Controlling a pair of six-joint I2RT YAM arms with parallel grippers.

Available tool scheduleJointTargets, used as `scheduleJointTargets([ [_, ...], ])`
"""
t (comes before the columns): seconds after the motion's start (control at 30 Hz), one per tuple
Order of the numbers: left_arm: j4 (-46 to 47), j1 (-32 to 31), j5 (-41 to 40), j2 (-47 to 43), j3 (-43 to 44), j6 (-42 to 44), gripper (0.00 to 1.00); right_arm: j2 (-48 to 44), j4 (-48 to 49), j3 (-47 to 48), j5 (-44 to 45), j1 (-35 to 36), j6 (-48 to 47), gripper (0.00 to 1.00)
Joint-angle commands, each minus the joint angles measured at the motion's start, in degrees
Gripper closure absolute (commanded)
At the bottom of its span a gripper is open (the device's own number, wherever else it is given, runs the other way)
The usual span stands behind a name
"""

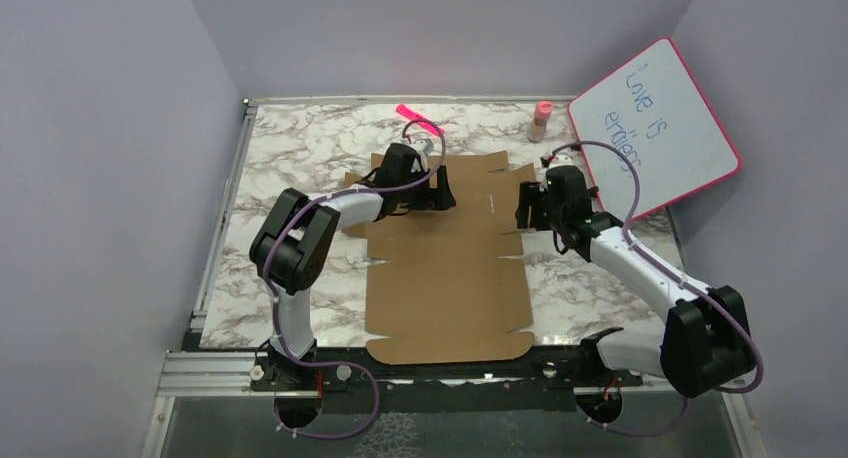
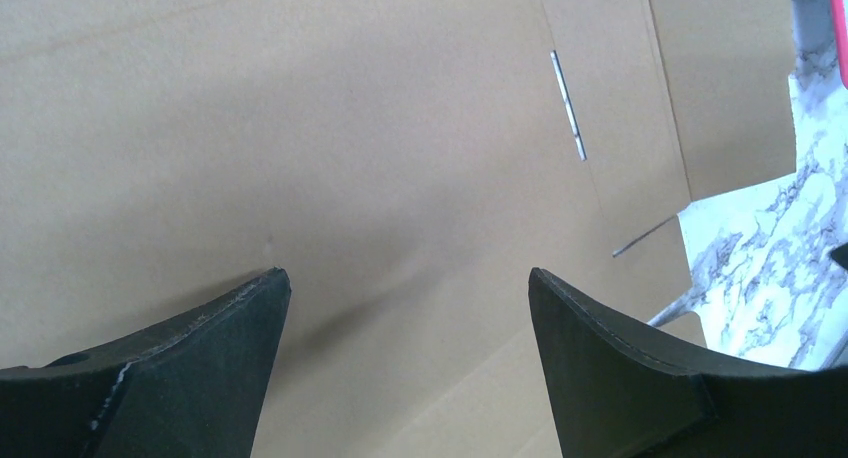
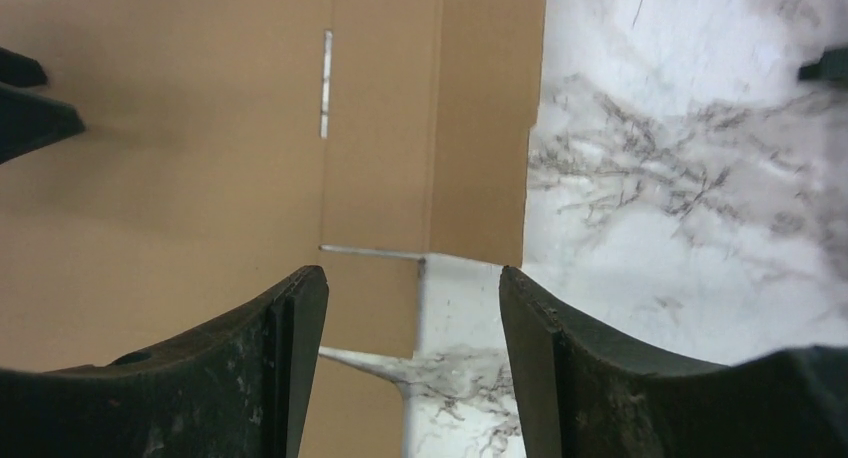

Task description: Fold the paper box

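Paper box (image 1: 450, 278) showing plain brown, unprinted. Table (image 1: 300, 148) showing white marble pattern, grey-black veining. Whiteboard (image 1: 655, 118) showing white face, pink frame, blue handwriting. Bottle (image 1: 541, 121) showing pink top, paler base. Cables (image 1: 636, 183) showing purple. Walls (image 1: 100, 178) showing pale lilac.

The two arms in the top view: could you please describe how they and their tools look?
The left arm and right arm match: white tubular links between bulky black joint housings. A thin purple cable loops along each. The left tool and right tool each have two black, wedge-shaped fingers with scuffed edges.
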Motion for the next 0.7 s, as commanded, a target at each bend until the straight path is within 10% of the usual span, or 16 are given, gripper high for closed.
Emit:
scheduleJointTargets([
  [0.0, -0.6, -2.2, -3.0, -4.6, -2.6, -1.9, 0.10, -2.0, 5.8, -5.2, -8.7, -2.6, 5.7, 0.30],
  [0.67, -0.6, -7.0, -4.1, -3.9, -5.7, -1.3, 0.10, 5.2, 12.4, -13.3, -16.9, -3.0, 12.1, 0.30],
])
